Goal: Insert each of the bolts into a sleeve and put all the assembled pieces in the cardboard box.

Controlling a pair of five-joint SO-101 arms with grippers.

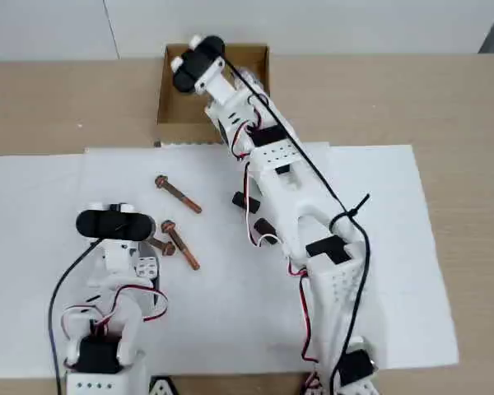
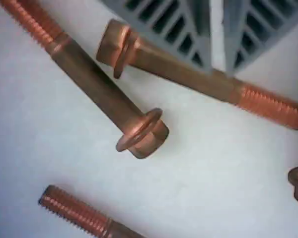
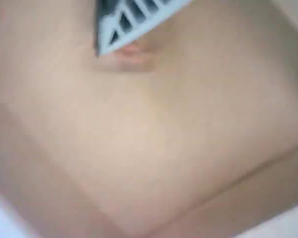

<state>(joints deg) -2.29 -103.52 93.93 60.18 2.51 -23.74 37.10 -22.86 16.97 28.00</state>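
Several copper bolts lie on the white paper (image 1: 230, 329). My left gripper (image 2: 216, 68) hangs low over them, its grey ribbed fingers (image 2: 164, 29) almost together, tips over the shaft of one bolt (image 2: 188, 74). A second bolt (image 2: 104, 94) lies just beside it. In the high view the left gripper (image 1: 151, 248) sits by a short bolt (image 1: 161, 245) and a longer one (image 1: 181, 247); a third bolt (image 1: 179, 195) lies farther back. Two black sleeves (image 1: 240, 200) (image 1: 266, 226) rest beside the right arm. My right gripper (image 1: 191, 67) is inside the cardboard box (image 1: 169, 115); a finger (image 3: 134, 20) shows with something copper (image 3: 131, 53) at its tip.
The paper covers the middle of the wooden table (image 1: 461, 107). The right arm (image 1: 296, 197) stretches diagonally across the paper from the front edge to the box. Open paper lies to the right of that arm and at the far left.
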